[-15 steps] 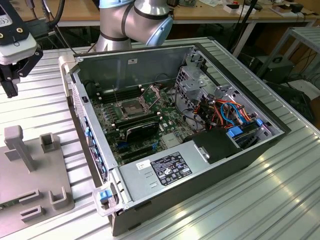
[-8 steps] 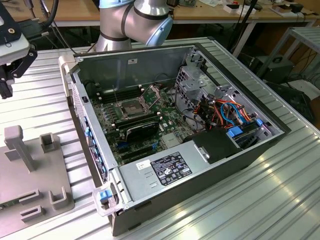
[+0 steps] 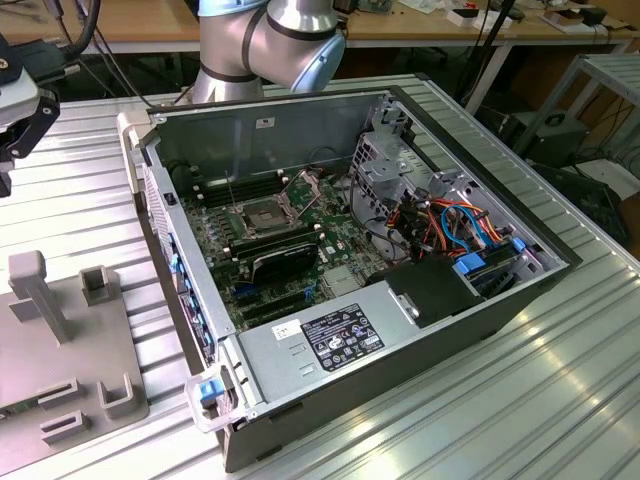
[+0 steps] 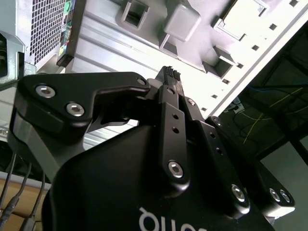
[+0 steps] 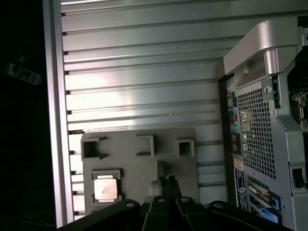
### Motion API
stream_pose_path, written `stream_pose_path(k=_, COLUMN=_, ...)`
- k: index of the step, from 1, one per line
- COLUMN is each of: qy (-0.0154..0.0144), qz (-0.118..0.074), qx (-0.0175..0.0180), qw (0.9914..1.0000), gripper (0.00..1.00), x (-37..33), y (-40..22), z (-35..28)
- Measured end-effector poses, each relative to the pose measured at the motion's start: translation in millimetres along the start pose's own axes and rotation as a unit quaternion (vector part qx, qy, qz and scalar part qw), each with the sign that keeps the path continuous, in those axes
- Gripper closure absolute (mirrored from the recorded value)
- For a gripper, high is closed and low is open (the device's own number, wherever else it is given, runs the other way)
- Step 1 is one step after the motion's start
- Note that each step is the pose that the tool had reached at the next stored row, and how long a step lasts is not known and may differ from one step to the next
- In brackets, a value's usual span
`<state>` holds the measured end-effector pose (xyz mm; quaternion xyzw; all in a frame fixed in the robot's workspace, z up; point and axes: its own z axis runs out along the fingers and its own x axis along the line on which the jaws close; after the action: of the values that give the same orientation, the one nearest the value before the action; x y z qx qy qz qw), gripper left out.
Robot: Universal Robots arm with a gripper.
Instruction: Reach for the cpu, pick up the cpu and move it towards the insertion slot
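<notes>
The cpu (image 5: 106,189) is a pale silver square lying flat in a recess of the grey fixture plate (image 5: 139,166), beside the open computer case (image 5: 262,125). My gripper (image 5: 168,181) hangs above that plate, off to one side of the cpu and apart from it. Its black fingertips (image 4: 169,73) are shut together with nothing between them. The insertion slot (image 3: 258,216), a square socket with a dark centre and a silver frame, sits on the motherboard inside the case with its metal plate (image 3: 305,186) hinged up. My gripper's body (image 3: 18,100) shows at the exterior view's left edge.
The case (image 3: 360,250) lies open on a ribbed aluminium table (image 3: 560,380). Inside it are a black heatsink (image 3: 285,258), coloured cables (image 3: 455,225) and a labelled power supply (image 3: 335,340). Posts and brackets (image 3: 40,290) stand up from the fixture plate (image 3: 70,370). The arm's base (image 3: 265,45) stands behind the case.
</notes>
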<state>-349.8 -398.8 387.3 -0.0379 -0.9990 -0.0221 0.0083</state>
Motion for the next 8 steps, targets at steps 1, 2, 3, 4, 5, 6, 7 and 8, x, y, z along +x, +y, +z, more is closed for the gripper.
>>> stream_pose_path(k=1, qy=0.0002, qz=0.000, qx=0.0000, qw=1.00000, gripper=0.89, x=1.1, y=-0.1, z=0.1)
stream_pose_path(k=2, qy=0.0004, qz=0.000, qx=0.0000, qw=1.00000, gripper=0.89, x=2.5, y=-0.2, z=0.2)
stream_pose_path(k=3, qy=0.0006, qz=0.000, qx=0.0000, qw=1.00000, gripper=0.89, x=3.6, y=-0.3, z=0.2)
stream_pose_path(k=4, qy=0.0009, qz=0.000, qx=0.0001, qw=1.00000, gripper=0.89, x=4.9, y=-0.4, z=0.2)
stream_pose_path(k=5, qy=0.0010, qz=0.000, qx=0.0001, qw=1.00000, gripper=0.89, x=6.2, y=-0.5, z=0.3)
stream_pose_path(k=6, qy=0.0013, qz=0.000, qx=0.0001, qw=1.00000, gripper=0.89, x=7.6, y=-0.6, z=0.4)
stream_pose_path(k=7, qy=0.0014, qz=0.000, qx=0.0001, qw=1.00000, gripper=0.89, x=8.8, y=-0.7, z=0.5)
stream_pose_path(k=8, qy=0.0016, qz=0.000, qx=0.0001, qw=1.00000, gripper=0.89, x=10.4, y=-0.8, z=0.6)
